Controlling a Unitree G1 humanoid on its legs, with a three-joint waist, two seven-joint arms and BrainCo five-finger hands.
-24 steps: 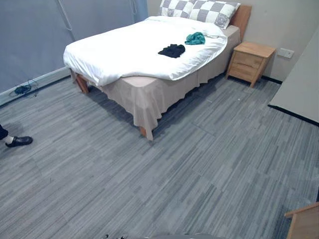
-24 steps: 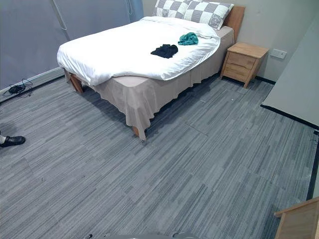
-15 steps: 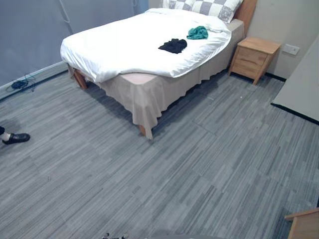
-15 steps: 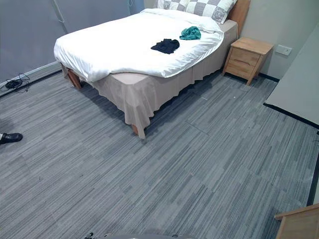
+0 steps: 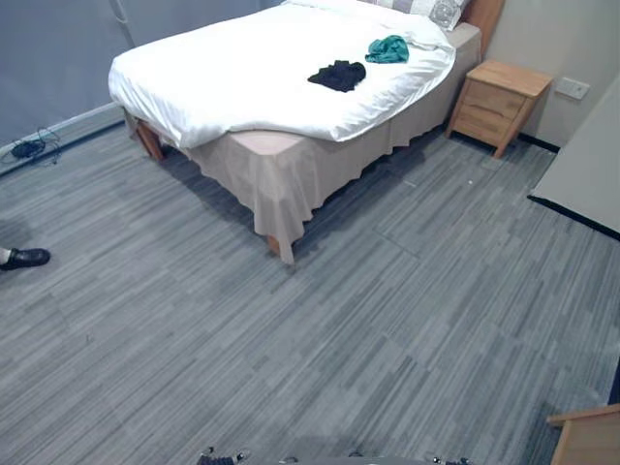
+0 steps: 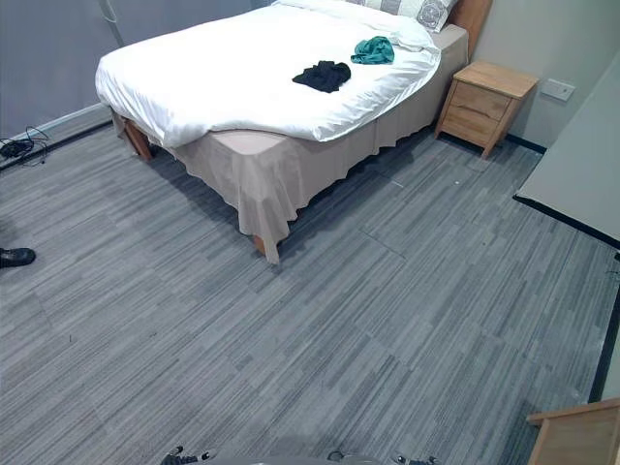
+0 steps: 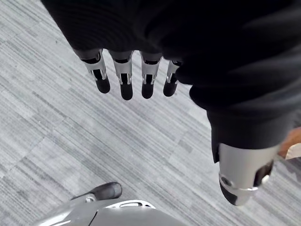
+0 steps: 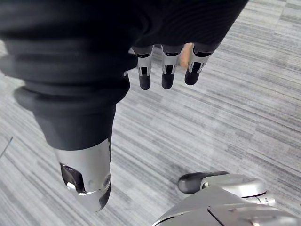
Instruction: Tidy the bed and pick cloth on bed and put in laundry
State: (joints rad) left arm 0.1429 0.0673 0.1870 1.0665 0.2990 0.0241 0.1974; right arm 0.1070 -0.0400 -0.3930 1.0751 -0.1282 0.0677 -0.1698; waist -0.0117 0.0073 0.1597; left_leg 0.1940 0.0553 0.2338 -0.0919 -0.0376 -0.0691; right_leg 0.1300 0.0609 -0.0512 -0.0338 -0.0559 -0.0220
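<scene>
Where grey floor (image 5: 387,339) ends, white bed (image 5: 232,82) stands

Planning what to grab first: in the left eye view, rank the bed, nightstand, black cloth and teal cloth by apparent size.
1. bed
2. nightstand
3. black cloth
4. teal cloth

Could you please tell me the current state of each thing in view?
duvet: spread askew, near mattress corner bare.
black cloth: crumpled, lying on the duvet.
teal cloth: bunched, lying on the duvet.
nightstand: drawers shut.
left hand: open, empty.
right hand: open, empty.
</scene>
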